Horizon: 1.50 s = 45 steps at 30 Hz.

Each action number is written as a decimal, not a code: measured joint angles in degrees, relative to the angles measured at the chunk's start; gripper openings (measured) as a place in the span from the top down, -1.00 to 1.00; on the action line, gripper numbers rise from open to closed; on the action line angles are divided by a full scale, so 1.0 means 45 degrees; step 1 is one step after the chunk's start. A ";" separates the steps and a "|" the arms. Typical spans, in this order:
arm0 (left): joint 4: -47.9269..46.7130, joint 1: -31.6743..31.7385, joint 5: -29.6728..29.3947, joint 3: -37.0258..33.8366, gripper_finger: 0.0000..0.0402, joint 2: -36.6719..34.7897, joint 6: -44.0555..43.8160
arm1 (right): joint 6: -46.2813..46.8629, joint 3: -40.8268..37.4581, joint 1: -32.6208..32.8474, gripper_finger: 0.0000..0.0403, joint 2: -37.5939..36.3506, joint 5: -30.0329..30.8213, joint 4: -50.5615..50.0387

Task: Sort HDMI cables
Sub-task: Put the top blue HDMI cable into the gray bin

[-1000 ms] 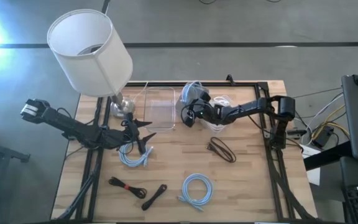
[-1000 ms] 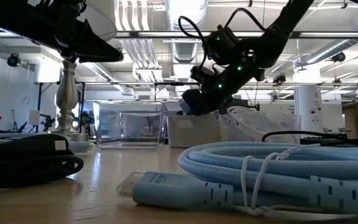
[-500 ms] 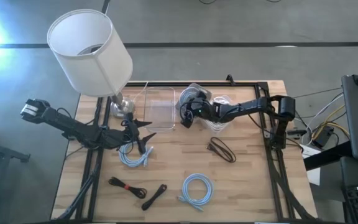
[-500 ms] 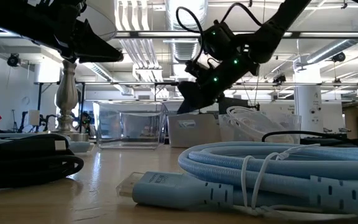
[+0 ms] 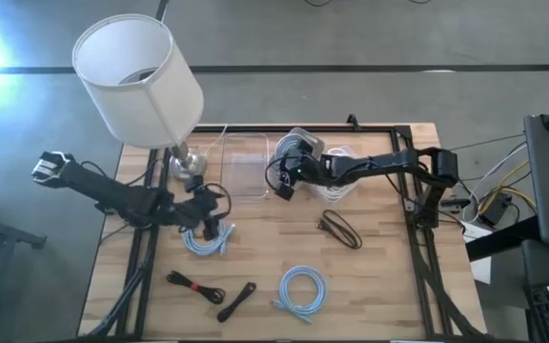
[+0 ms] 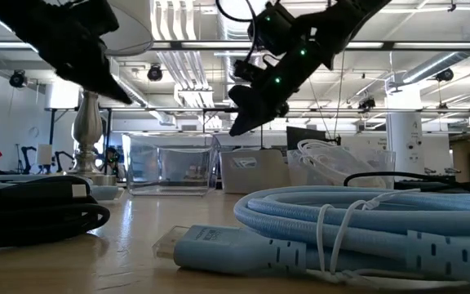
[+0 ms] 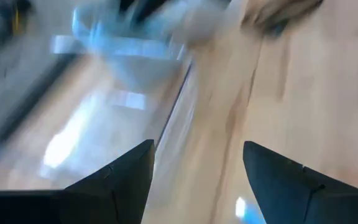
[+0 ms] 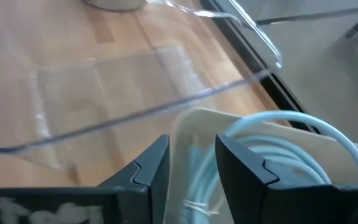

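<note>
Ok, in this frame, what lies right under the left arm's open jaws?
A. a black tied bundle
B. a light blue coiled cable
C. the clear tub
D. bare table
B: in the high view the left gripper hangs over the light blue coil in front of the lamp base.

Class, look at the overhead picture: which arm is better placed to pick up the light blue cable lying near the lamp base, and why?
Probably the left. The left gripper, fingers open, hangs right at that light blue cable. The right gripper is up among the tubs at the table's far side, farther from it.
</note>
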 joint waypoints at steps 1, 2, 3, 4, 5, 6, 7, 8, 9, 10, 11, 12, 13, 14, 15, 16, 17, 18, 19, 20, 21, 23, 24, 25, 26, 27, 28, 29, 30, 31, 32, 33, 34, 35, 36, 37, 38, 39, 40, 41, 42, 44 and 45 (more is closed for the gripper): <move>-0.1143 0.0000 0.0198 0.0368 -0.24 0.0059 -0.0863 | 0.0000 0.0078 0.0110 0.40 0.0000 0.0000 -0.0061; -0.2083 0.0000 0.0421 0.0669 -0.24 0.0130 -0.1710 | 0.0002 0.0146 0.0201 0.41 -0.0002 0.0002 -0.0067; -0.2952 0.0005 0.0753 0.0886 -0.24 0.0195 -0.2543 | 0.0000 0.0222 0.0306 0.41 -0.0005 0.0000 -0.0072; -0.3577 0.0003 0.1101 0.1014 -0.24 0.0261 -0.3244 | 0.0000 0.0295 0.0407 0.41 -0.0003 0.0005 -0.0077; -0.4029 0.0002 0.1479 0.1074 -0.24 0.0336 -0.3820 | -0.0003 0.0370 0.0502 0.41 -0.0004 0.0005 -0.0077; -0.4302 0.0000 0.1910 0.1069 -0.24 0.0397 -0.4257 | -0.0037 0.0447 0.0597 0.41 -0.0005 0.0005 -0.0073; -0.4391 0.0000 0.2310 0.0999 -0.24 0.0452 -0.4536 | -0.0046 0.0503 0.0699 0.41 -0.0005 0.0005 -0.0067; -0.4361 0.0000 0.2674 0.0855 -0.24 0.0506 -0.4760 | -0.0095 0.0531 0.0799 0.41 -0.0010 0.0005 -0.0067; -0.4348 0.0000 0.2947 0.0691 -0.24 0.0569 -0.4980 | -0.0171 0.0544 0.0884 0.41 -0.0010 0.0005 -0.0067; -0.4374 0.0000 0.3100 0.0509 -0.24 0.0660 -0.5097 | -0.0288 0.0549 0.0968 0.41 -0.0010 0.0001 -0.0076; -0.4414 0.0000 0.3174 0.0315 -0.24 0.0766 -0.5149 | -0.0339 0.0549 0.1032 0.41 -0.0010 0.0005 -0.0077; -0.4440 0.0000 0.3160 0.0141 -0.24 0.0863 -0.5131 | -0.0355 0.0549 0.1083 0.41 -0.0010 0.0002 -0.0080; -0.4462 0.0000 0.3107 -0.0023 -0.24 0.0956 -0.5005 | -0.0345 0.0549 0.1121 0.41 -0.0010 0.0000 -0.0077; -0.4464 0.0011 0.2924 -0.0182 -0.24 0.1054 -0.4869 | -0.0342 0.0549 0.1168 0.41 -0.0010 -0.0015 -0.0077; -0.4476 0.0013 0.2639 -0.0334 -0.24 0.1148 -0.4708 | -0.0340 0.0549 0.1191 0.41 -0.0010 -0.0080 -0.0082; -0.4487 0.0010 0.2314 -0.0482 -0.24 0.1231 -0.4655 | -0.0330 0.0549 0.1214 0.41 -0.0010 -0.0266 -0.0082; -0.4498 0.0015 0.2040 -0.0613 -0.24 0.1298 -0.4645 | -0.0330 0.0545 0.1214 0.41 -0.0010 -0.0483 -0.0082; -0.4514 0.0015 0.1820 -0.0715 -0.24 0.1353 -0.4666 | -0.0334 0.0544 0.1228 0.41 -0.0010 -0.0761 -0.0082; -0.4498 0.0015 0.1646 -0.0812 -0.24 0.1390 -0.4704 | -0.0334 0.0544 0.1232 0.41 -0.0010 -0.0976 -0.0072; -0.4484 0.0019 0.1557 -0.0895 -0.24 0.1423 -0.4762 | -0.0332 0.0544 0.1243 0.41 -0.0010 -0.1196 -0.0069; -0.4450 0.0019 0.1539 -0.0995 -0.24 0.1451 -0.4836 | -0.0330 0.0544 0.1248 0.41 -0.0010 -0.1297 -0.0055; -0.4391 0.0019 0.1575 -0.1256 -0.24 0.1451 -0.5059 | -0.0331 0.0544 0.1253 0.41 -0.0010 -0.1341 -0.0057; -0.4261 0.0019 0.1715 -0.1416 -0.24 0.1451 -0.5153 | -0.0330 0.0544 0.1248 0.41 -0.0010 -0.1341 -0.0053; -0.4068 0.0019 0.1923 -0.1605 -0.24 0.1451 -0.5283 | -0.0335 0.0542 0.1243 0.41 -0.0010 -0.1341 -0.0043; -0.3855 0.0019 0.2127 -0.1801 -0.24 0.1451 -0.5405 | -0.0330 0.0540 0.1238 0.41 -0.0010 -0.1341 -0.0016; -0.3551 0.0019 0.2316 -0.2029 -0.24 0.1451 -0.5524 | -0.0330 0.0540 0.1238 0.41 -0.0010 -0.1336 0.0007; -0.3142 0.0019 0.2416 -0.2288 -0.24 0.1451 -0.5620 | -0.0335 0.0540 0.1238 0.41 -0.0010 -0.1336 0.0024; -0.2675 0.0018 0.2462 -0.2544 -0.24 0.1451 -0.5691 | -0.0335 0.0540 0.1238 0.41 -0.0010 -0.1338 0.0044; -0.2174 0.0015 0.2462 -0.2814 -0.24 0.1451 -0.5716 | -0.0335 0.0535 0.1238 0.41 -0.0010 -0.1336 0.0067; -0.1612 0.0015 0.2466 -0.3096 -0.24 0.1451 -0.5711 | -0.0335 0.0535 0.1243 0.41 -0.0010 -0.1337 0.0074; -0.1155 0.0008 0.2439 -0.3323 -0.24 0.1442 -0.5697 | -0.0335 0.0535 0.1243 0.41 -0.0010 -0.1341 0.0074; -0.0672 0.0005 0.2390 -0.3602 -0.24 0.1418 -0.5704 | -0.0335 0.0535 0.1243 0.41 -0.0010 -0.1336 0.0074; -0.0305 0.0013 0.2373 -0.3837 -0.24 0.1420 -0.5708 | -0.0335 0.0535 0.1239 0.41 -0.0010 -0.1337 0.0074; 0.0066 0.0015 0.2369 -0.4024 -0.24 0.1424 -0.5730 | -0.0335 0.0535 0.1238 0.41 -0.0010 -0.1336 0.0074; 0.0376 0.0015 0.2346 -0.4187 -0.22 0.1413 -0.5768 | -0.0335 0.0535 0.1238 0.41 -0.0010 -0.1336 0.0077; 0.0569 0.0010 0.2284 -0.4340 -0.20 0.1401 -0.5779 | -0.0335 0.0535 0.1238 0.41 -0.0010 -0.1336 0.0087; 0.0641 0.0010 0.2278 -0.4473 -0.16 0.1402 -0.5774 | -0.0335 0.0535 0.1238 0.41 -0.0010 -0.1336 0.0100; 0.0665 0.0010 0.2280 -0.4580 -0.11 0.1402 -0.5774 | -0.0335 0.0535 0.1238 0.41 -0.0010 -0.1336 0.0100; 0.0680 0.0015 0.2262 -0.4636 -0.06 0.1398 -0.5779 | -0.0335 0.0535 0.1240 0.41 -0.0010 -0.1336 0.0106; 0.0722 0.0012 0.2241 -0.4662 0.01 0.1402 -0.5774 | -0.0335 0.0534 0.1243 0.41 -0.0010 -0.1336 0.0108; 0.0723 0.0010 0.2222 -0.4699 0.09 0.1402 -0.5779 | -0.0335 0.0530 0.1243 0.41 -0.0010 -0.1338 0.0108; 0.0728 0.0015 0.2154 -0.4723 0.26 0.1402 -0.5727 | -0.0335 0.0530 0.1238 0.41 -0.0010 -0.1336 0.0113; 0.0768 0.0010 0.2109 -0.4723 0.35 0.1402 -0.5683 | -0.0335 0.0525 0.1238 0.41 -0.0010 -0.1336 0.0115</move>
